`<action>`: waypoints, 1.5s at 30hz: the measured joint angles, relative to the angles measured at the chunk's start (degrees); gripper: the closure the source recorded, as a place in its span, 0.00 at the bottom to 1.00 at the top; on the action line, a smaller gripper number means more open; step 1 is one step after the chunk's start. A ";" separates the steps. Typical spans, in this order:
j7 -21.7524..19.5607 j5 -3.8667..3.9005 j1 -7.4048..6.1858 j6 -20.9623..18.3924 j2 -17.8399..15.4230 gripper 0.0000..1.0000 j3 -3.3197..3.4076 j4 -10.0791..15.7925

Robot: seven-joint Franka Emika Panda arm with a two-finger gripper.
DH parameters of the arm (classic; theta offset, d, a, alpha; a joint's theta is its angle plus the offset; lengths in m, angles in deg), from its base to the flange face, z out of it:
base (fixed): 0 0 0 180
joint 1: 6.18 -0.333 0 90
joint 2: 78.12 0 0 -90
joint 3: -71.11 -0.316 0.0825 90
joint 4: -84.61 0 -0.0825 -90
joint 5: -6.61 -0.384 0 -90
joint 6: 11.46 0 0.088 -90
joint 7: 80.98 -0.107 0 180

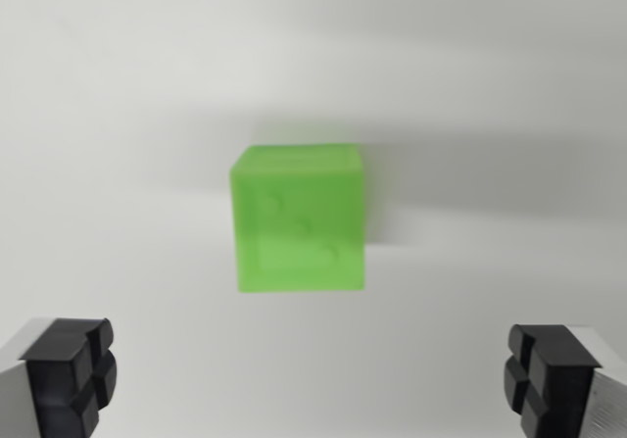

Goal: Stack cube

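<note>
Only the wrist view to go on. No containers anywhere in it, so nothing sits inside anything; just one green cube [299, 219] resting on a plain white table [118, 115]. Cube sits roughly centre of frame, a touch toward the wrist view's left, w/ its top face and front face both showing (front face has faint raised or embossed marks, too blurred to read). A soft grey shadow falls from it toward the wrist view's right.

Gripper [313, 384]: jaws spread wide, one black fingertip pad [73, 374] at the bottom-left corner and the other at the bottom-right, w/ silver finger bodies running out of frame behind them. Nothing between them; they grip nothing. Cube lies above the gap in the picture, well apart from both pads, approx. midway between them side to side.

Room for moving: bare table on every side of the cube, no table edge visible in frame.
</note>
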 joint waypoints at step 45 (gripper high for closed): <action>-1.08 1.05 -2.32 16.87 19.07 1.00 1.60 -1.94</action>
